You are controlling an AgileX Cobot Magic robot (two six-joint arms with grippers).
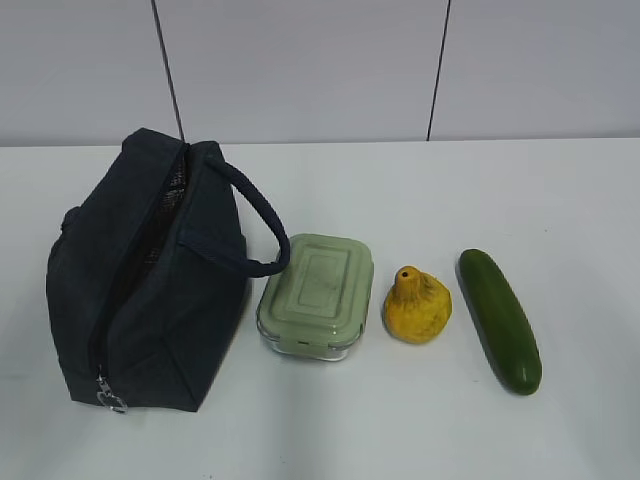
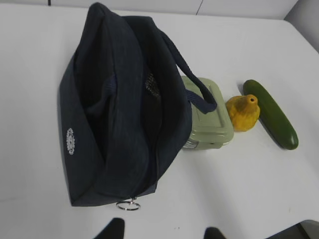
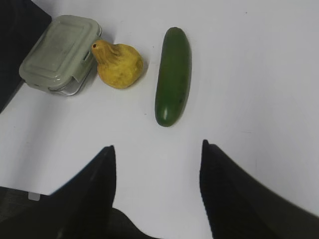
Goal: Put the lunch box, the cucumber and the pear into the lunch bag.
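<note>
The dark navy lunch bag (image 1: 150, 290) lies at the left of the white table with its zipper open and its metal ring pull (image 1: 112, 402) at the near end. It shows large in the left wrist view (image 2: 119, 104). To its right sit the lunch box (image 1: 316, 294) with its sage-green lid, the yellow-orange pear (image 1: 417, 305) and the dark green cucumber (image 1: 499, 318), in a row. The right wrist view shows the lunch box (image 3: 60, 54), pear (image 3: 118, 63) and cucumber (image 3: 173, 74). My left gripper (image 2: 164, 231) is open and empty, well above the table. My right gripper (image 3: 157, 149) is open and empty, short of the cucumber. Neither gripper shows in the exterior view.
The bag's padded loop handle (image 1: 258, 220) arches over toward the lunch box. A pale wall (image 1: 320, 70) with dark seams stands behind the table (image 1: 400, 430). The table's right corner shows in the left wrist view (image 2: 299, 35).
</note>
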